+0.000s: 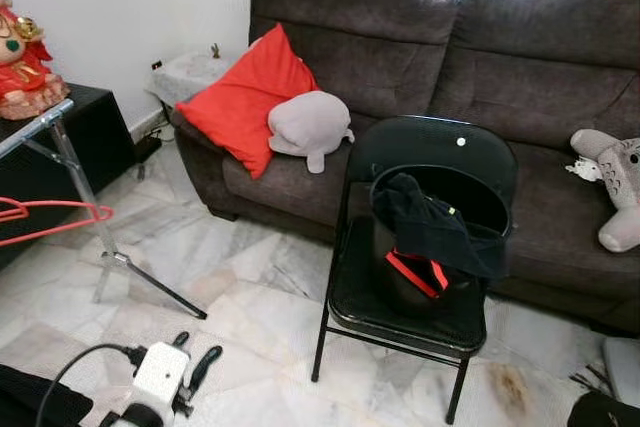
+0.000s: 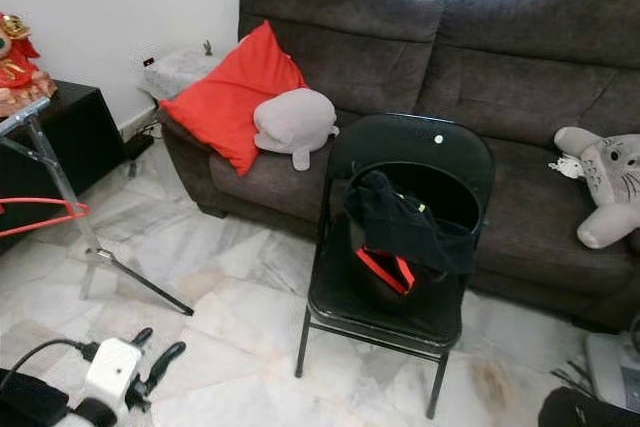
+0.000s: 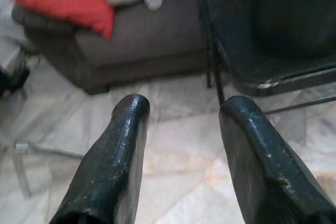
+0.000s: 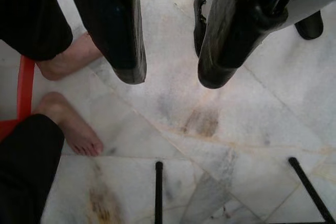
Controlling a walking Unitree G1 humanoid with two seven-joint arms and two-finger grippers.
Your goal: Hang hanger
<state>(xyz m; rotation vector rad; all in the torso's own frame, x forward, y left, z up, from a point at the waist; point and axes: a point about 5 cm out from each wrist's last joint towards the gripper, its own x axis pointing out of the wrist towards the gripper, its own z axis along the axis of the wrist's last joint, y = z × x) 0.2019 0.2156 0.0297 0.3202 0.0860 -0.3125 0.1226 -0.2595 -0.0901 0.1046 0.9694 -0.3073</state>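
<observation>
Fingers of your left gripper (image 3: pixel 181 111) and right gripper (image 4: pixel 170 74) are apart and empty, far from the red hanger (image 1: pixel 50 219).

red hanger (image 1: pixel 50 219) cut off at frame edge

Head cams down on chair (image 1: pixel 415 247); wrist cams near floor (image 4: pixel 210 129).

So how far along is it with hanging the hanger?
Already done, by the look of it: a red hanger hangs at the metal rack on the left. In hand: nothing, the left gripper and right gripper are both open. Left: possibly the dark clothes on the folding chair.
</observation>
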